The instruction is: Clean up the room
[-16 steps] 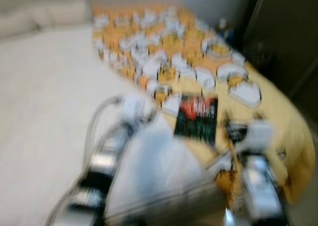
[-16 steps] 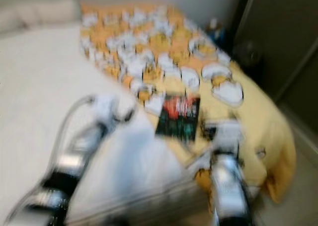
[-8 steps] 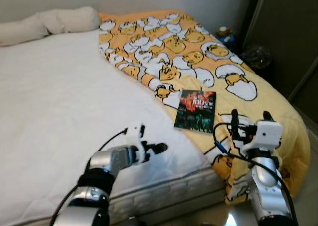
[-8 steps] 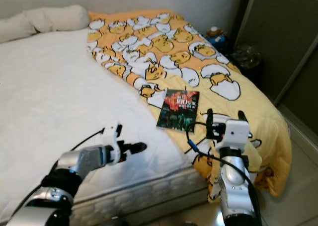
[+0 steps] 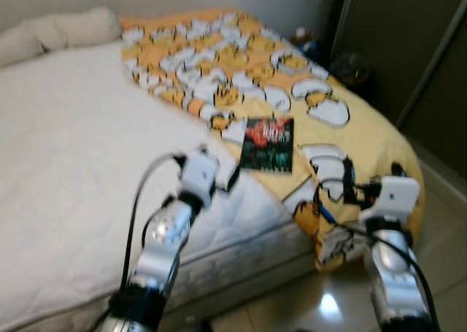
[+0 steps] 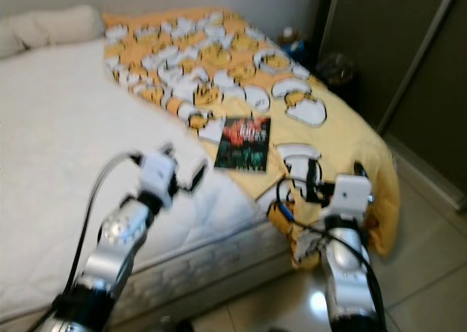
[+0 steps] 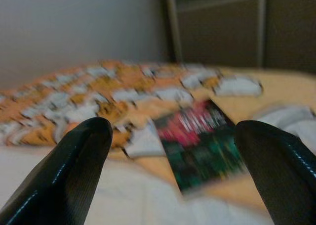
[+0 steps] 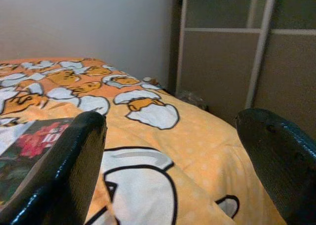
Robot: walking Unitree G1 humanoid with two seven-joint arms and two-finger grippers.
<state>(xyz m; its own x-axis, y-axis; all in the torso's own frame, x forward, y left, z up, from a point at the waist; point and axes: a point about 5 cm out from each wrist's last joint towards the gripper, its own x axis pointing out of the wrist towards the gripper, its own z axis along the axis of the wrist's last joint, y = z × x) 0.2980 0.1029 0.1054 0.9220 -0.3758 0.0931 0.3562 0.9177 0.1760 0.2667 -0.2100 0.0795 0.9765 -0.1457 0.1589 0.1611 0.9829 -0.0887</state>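
A dark book (image 5: 267, 144) with a red and green cover lies flat on the yellow egg-print blanket (image 5: 241, 76), near the bed's edge. My left gripper (image 5: 230, 174) hovers open over the white mattress (image 5: 73, 142), just short of the book's near-left corner. In the left wrist view the book (image 7: 207, 146) lies ahead between the two black fingers (image 7: 74, 160). My right gripper (image 5: 369, 174) is open and empty, held over the blanket's hanging edge to the right of the book. Its wrist view looks across the blanket (image 8: 163, 151), with the book's corner (image 8: 29, 146) at one side.
A long pale pillow (image 5: 58, 29) lies at the head of the bed. Dark sliding doors (image 5: 408, 47) stand to the right. Small items (image 5: 306, 40) sit on the floor-level corner beside them. Glossy tiled floor (image 5: 445, 237) runs along the bed's right side.
The view has shifted right and down. My left arm has reached forward, so its gripper is now much closer to the book. The right gripper stays open.
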